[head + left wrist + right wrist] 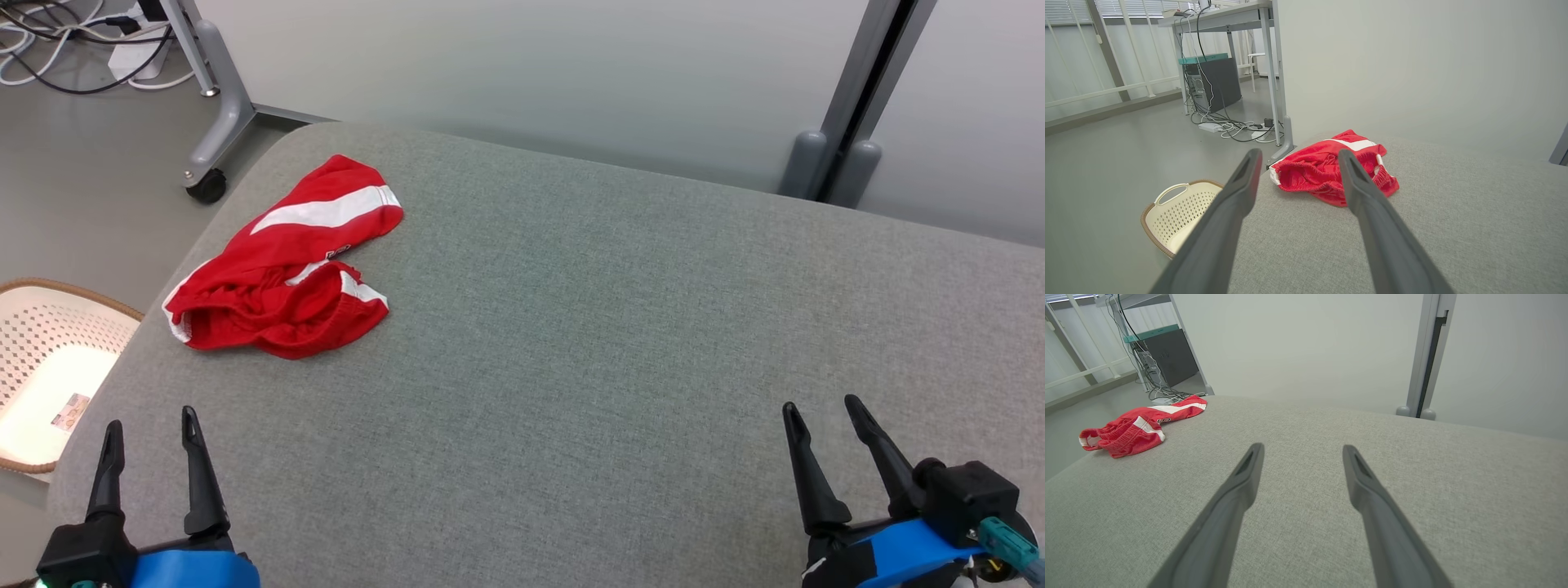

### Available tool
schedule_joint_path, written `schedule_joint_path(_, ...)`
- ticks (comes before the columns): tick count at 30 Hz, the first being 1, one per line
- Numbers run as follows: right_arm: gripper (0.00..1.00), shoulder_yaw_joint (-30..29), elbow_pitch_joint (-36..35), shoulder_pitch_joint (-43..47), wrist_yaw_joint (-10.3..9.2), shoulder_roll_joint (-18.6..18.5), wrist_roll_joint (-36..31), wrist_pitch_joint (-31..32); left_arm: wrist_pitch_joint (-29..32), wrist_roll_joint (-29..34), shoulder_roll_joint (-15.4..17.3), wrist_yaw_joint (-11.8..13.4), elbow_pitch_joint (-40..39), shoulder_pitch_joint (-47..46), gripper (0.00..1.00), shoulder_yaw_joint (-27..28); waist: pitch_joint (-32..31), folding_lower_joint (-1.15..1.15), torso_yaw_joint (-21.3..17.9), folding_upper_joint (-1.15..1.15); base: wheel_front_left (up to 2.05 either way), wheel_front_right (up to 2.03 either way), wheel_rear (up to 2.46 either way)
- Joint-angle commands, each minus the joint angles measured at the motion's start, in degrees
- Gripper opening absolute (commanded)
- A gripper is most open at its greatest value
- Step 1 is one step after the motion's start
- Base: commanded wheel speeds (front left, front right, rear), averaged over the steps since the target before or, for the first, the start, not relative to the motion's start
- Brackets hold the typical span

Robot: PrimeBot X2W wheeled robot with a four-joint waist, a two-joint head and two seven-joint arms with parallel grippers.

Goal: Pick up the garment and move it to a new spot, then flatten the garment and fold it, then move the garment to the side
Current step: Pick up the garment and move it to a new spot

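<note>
The garment [286, 265] is a pair of red shorts with white stripes, lying crumpled near the far left corner of the grey padded table [588, 343]. My left gripper [151, 420] stands open at the lower left, well short of the shorts, nothing between its fingers. In the left wrist view the garment [1314, 171] lies ahead between and beyond the two dark fingers [1237, 196]. My right gripper [820, 406] is open at the lower right, far from the cloth. The right wrist view has the garment [1135, 428] at its far left, over bare table [1306, 428].
A cream perforated basket [41, 367] sits on the floor left of the table, also in the left wrist view as the basket [1175, 212]. A wheeled desk leg [216, 122] and cables [73, 49] lie beyond the left corner. A pale partition [531, 73] with a grey post [849, 106] backs the table.
</note>
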Motion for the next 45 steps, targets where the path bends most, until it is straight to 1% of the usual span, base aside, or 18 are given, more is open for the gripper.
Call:
schedule_joint_path(1, 1.00, 0.10, 0.14, -1.05, 0.01, 0.00, -0.30, -0.02, -0.21, -0.23, 0.27, 0.31, -0.16, 0.39, 1.00, 0.14, 0.13, 0.00, -0.23, 0.00, 0.00, 0.00, 0.00)
schedule_joint_path(5, 1.00, -0.05, -0.27, -1.38, 0.01, 0.00, -0.77, 0.22, -0.20, -0.93, 0.73, 0.10, 0.48, -2.08, 1.00, 0.53, 1.06, 0.00, -1.13, 0.00, 0.00, 0.00, 0.00)
schedule_joint_path(8, 1.00, -0.19, -0.99, -2.30, 0.01, -0.01, -1.59, 0.59, 0.05, -1.46, 1.96, -0.39, 1.27, -5.61, 1.00, 1.34, 2.45, 0.00, -2.21, 0.00, 0.00, 0.00, 0.00)
schedule_joint_path(12, 1.00, -0.40, -3.03, -3.87, 0.01, -0.48, -2.94, 1.43, 1.01, -2.15, 4.84, -1.24, 2.94, -12.67, 1.00, 2.83, 5.63, 0.00, -4.30, 0.00, 0.00, 0.00, 0.00)
schedule_joint_path(16, 1.00, -0.68, -5.98, -5.88, 0.01, -1.61, -3.88, 2.41, 2.66, -3.03, 8.48, -2.31, 5.87, -21.35, 1.00, 4.46, 10.50, 0.00, -7.02, 0.00, 0.00, 0.00, 0.00)
schedule_joint_path(19, 1.00, -1.46, -8.39, -7.59, 0.01, -2.67, -4.32, 3.08, 3.92, -3.57, 10.63, -3.18, 8.55, -27.78, 1.00, 5.01, 14.62, 0.00, -8.97, 0.00, 0.00, 0.00, 0.00)
schedule_joint_path(24, 1.00, -2.92, -11.80, -9.63, 0.01, -3.93, -4.37, 3.70, 8.36, -4.52, 14.27, -4.67, 15.65, -36.36, 1.00, 5.25, 20.53, 0.00, -12.05, 0.00, 0.00, 0.00, 0.00)
schedule_joint_path(25, 1.00, -2.92, -11.80, -9.63, 0.01, -3.93, -4.37, 3.70, 8.36, -4.52, 14.27, -4.67, 15.65, -36.36, 1.00, 5.25, 20.53, 0.00, -12.05, 0.00, 0.00, 0.00, 0.00)
schedule_joint_path(29, 1.00, -4.28, -13.87, -10.44, 0.01, -4.20, -4.50, 4.21, 12.75, -5.83, 16.07, -6.02, 22.98, -41.32, 1.00, 4.95, 23.91, 0.00, -13.62, 0.00, 0.00, 0.00, 0.00)
schedule_joint_path(31, 1.00, -4.94, -14.54, -10.76, 0.01, -4.35, -4.39, 4.22, 13.95, -6.45, 16.55, -6.46, 26.28, -43.38, 1.00, 5.06, 25.13, 0.00, -14.11, 0.00, 0.00, 0.00, 0.00)
schedule_joint_path(34, 1.00, -5.60, -15.15, -10.68, 0.01, -4.65, -4.16, 4.28, 18.19, -7.79, 16.81, -7.37, 32.25, -45.35, 1.00, 4.74, 26.39, 0.00, -14.37, 0.00, 0.00, 0.00, 0.00)
schedule_joint_path(37, 1.00, -6.12, -15.37, -10.97, 0.01, -4.99, -3.99, 4.14, 21.67, -8.69, 16.83, -7.58, 37.01, -46.94, 1.00, 4.44, 27.22, 0.00, -14.29, 0.00, 0.00, 0.00, 0.00)
schedule_joint_path(42, 1.00, -6.16, -15.12, -11.43, 0.01, -5.27, -3.95, 4.17, 27.47, -10.61, 15.53, -8.29, 44.06, -47.23, 1.00, 4.04, 27.49, 0.00, -14.01, 0.00, 0.00, 0.00, 0.00)
schedule_joint_path(45, 1.00, -5.85, -14.91, -11.60, 0.01, -5.33, -3.99, 4.21, 28.59, -11.06, 15.00, -8.76, 46.74, -46.49, 1.00, 3.62, 27.23, 0.00, -13.92, 0.00, 0.00, 0.00, 0.00)
